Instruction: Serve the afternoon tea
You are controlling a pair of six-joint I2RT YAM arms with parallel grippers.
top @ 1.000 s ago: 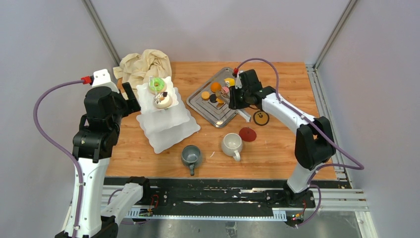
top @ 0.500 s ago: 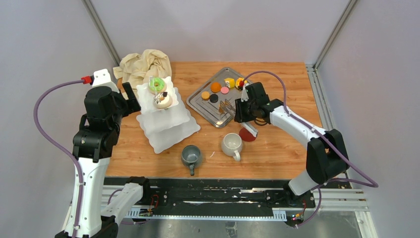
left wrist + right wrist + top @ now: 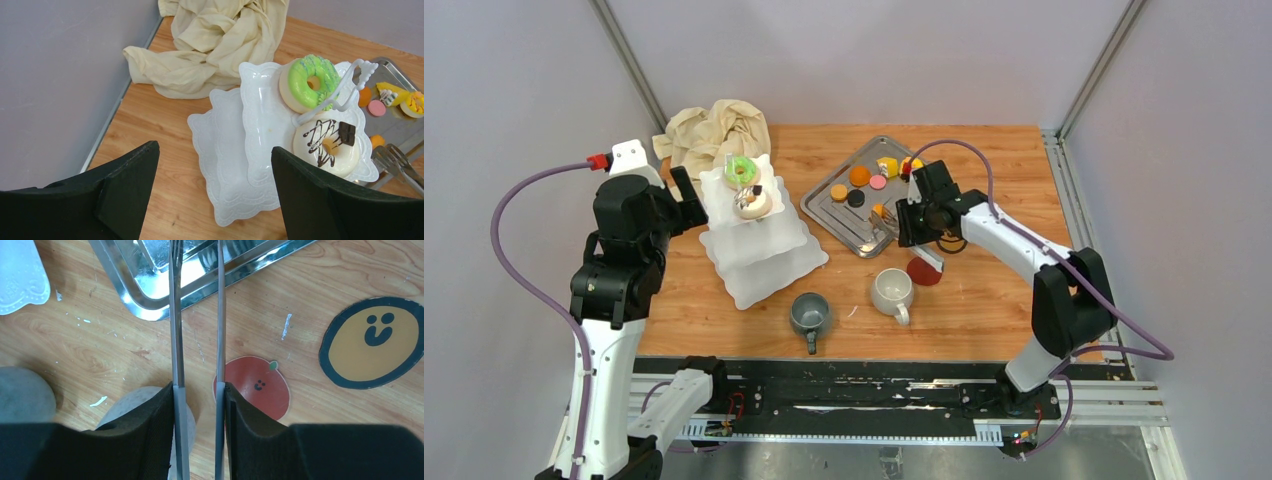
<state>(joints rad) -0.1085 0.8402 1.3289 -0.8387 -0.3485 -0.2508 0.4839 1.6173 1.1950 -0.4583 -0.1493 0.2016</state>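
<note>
The white three-tier stand point(image 3: 769, 262) stands left of centre, with a green ring doughnut point(image 3: 742, 170) and a white chocolate-drizzled doughnut point(image 3: 753, 203) on its top tier point(image 3: 262, 115). Orange point(image 3: 860, 175), yellow point(image 3: 887, 165) and pink point(image 3: 878, 182) pastries lie on the steel tray point(image 3: 866, 236). The grey mug point(image 3: 809, 313) and the white mug point(image 3: 892, 290) stand near the front. My right gripper point(image 3: 199, 387) is shut on metal tongs point(image 3: 175, 315) whose tips reach over the tray's near rim, beside a small orange pastry point(image 3: 878, 210). My left gripper point(image 3: 214, 150) hangs open beside the stand, holding nothing.
A beige cloth point(image 3: 714, 130) is bunched at the back left. A red fruit sticker point(image 3: 260, 390) and a yellow smiley sticker point(image 3: 372, 342) lie flat on the wood right of the tray. Grey walls and metal rails enclose the table.
My right arm has drawn the tongs back from over the tray's pastries toward its near rim. The left arm and the stand have not moved.
</note>
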